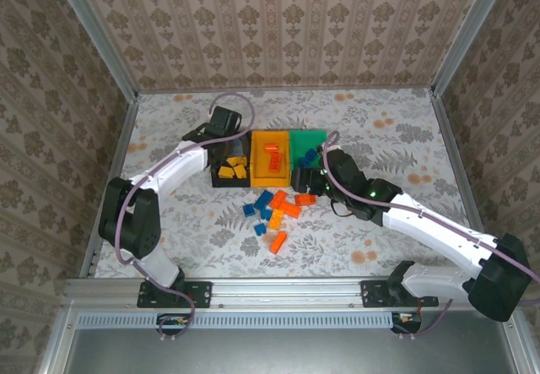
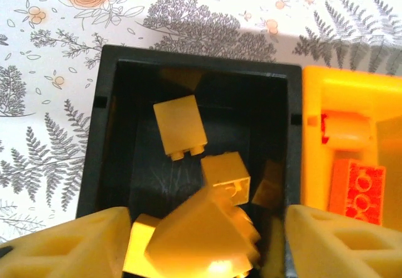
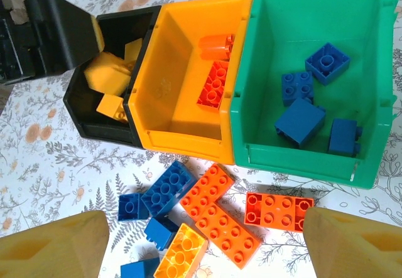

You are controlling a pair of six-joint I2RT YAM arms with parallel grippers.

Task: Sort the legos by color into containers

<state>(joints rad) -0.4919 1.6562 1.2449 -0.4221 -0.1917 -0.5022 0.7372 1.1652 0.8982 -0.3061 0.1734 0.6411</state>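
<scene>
black bin (image 3: pixel 103 130) holds yellow bricks (image 2: pixel 179 127), orange bin (image 3: pixel 182 143) red-orange ones (image 3: pixel 213 86), green bin (image 3: pixel 295 159) blue ones (image 3: pixel 299 121); mixed bricks (image 3: pixel 217 209) lie loose alongside.

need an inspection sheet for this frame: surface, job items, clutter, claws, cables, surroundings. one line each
Surface: table under a fern-and-flower print cover, lying flat.
Job's things: black bin holds yellow bricks; orange bin holds red-orange bricks; green bin holds four blue bricks; loose pile of blue, red-orange and yellow-orange bricks lies in front of the bins.
Clutter: nothing seen.
Claws: left claw open above the black bin, a yellow brick under it, not clamped; right claw open above the loose pile, empty.
Cables: left cable loops over its wrist; right cable loops beside the green bin.
Surroundings: patterned walls; metal frame rail at the near edge.
</scene>
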